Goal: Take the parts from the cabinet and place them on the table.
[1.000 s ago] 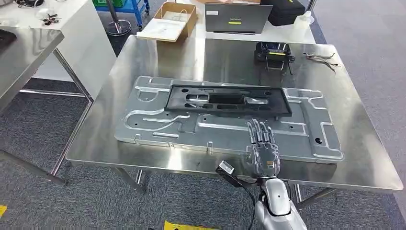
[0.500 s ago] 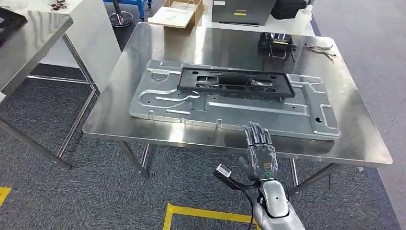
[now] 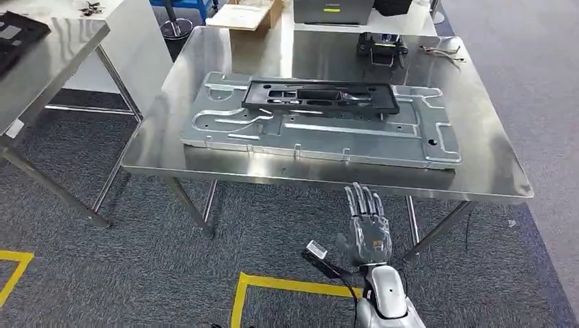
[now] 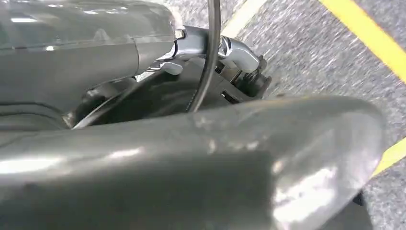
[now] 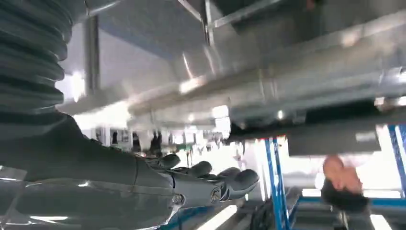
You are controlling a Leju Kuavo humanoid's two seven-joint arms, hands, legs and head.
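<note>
Your right hand [image 3: 367,229] is raised below the table's [image 3: 488,164] near edge, fingers straight and spread, holding nothing. The black frame [image 3: 319,98] lies on the grey metal panel [image 3: 321,133] mid-table, well apart from it. Left hand's state: can't tell.

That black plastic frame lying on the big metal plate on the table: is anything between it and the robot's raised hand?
Nothing lies in the open gap. The right hand hangs open below and in front of the steel table's near edge. The black plastic frame lies on the grey stamped metal plate, farther back on the tabletop.
</note>
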